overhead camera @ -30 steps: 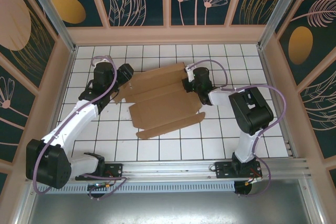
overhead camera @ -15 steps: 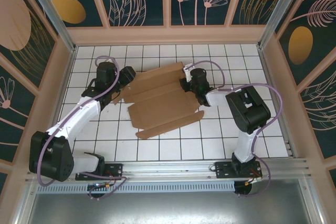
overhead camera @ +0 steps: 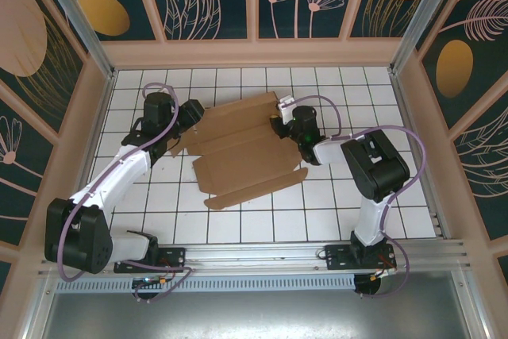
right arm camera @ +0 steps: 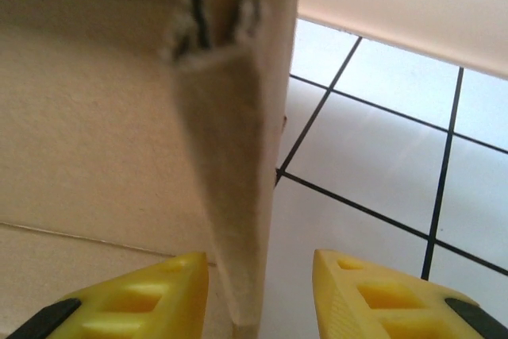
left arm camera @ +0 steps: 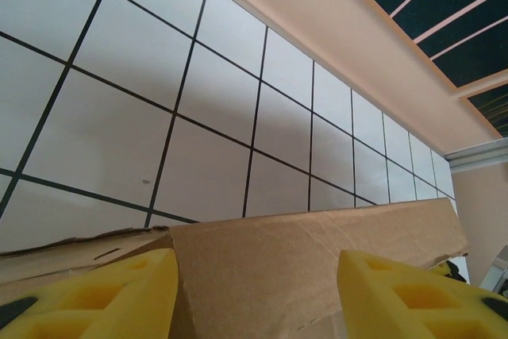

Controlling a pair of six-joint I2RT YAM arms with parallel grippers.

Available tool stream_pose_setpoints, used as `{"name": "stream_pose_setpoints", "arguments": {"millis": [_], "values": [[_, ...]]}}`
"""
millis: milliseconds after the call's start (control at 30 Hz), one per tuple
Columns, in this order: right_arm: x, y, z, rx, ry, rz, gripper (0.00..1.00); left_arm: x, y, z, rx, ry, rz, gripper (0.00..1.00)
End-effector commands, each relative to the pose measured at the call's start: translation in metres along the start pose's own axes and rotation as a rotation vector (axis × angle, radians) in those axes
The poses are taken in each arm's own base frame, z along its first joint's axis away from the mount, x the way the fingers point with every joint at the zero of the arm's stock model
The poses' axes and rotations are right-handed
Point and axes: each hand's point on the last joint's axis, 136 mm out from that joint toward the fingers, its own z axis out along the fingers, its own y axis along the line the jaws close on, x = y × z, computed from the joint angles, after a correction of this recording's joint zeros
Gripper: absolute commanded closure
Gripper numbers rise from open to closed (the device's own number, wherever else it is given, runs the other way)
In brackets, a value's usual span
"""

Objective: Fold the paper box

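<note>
- The paper box lies mostly flat on the tiled table, between my arms.
- My left gripper stands released over its left edge, probably ready to steady it.
- My right gripper straddles a raised flap, jaws closing, to pinch it.

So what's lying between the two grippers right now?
The paper box, spanning from the left gripper to the right gripper; the top view shows it.
</note>
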Motion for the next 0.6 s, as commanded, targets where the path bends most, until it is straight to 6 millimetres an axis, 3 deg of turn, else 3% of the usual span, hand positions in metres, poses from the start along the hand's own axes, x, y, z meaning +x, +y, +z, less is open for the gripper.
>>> {"name": "stream_pose_setpoints", "arguments": {"millis": [0, 133, 300, 567], "values": [[-0.008, -0.001, 0.008, -0.003, -0.043, -0.016, 0.61, -0.009, -0.008, -0.003, 0.018, -0.013, 0.021, 0.45], [-0.005, -0.004, 0.014, 0.013, -0.021, -0.011, 0.65, -0.008, -0.006, -0.002, 0.013, -0.01, 0.027, 0.45], [-0.001, -0.008, 0.016, 0.046, 0.001, -0.004, 0.87, -0.002, -0.002, 0.003, 0.012, 0.024, 0.017, 0.45], [0.002, -0.002, 0.01, 0.062, 0.01, -0.003, 0.88, 0.01, 0.007, 0.011, 0.043, 0.117, -0.063, 0.45]]}}
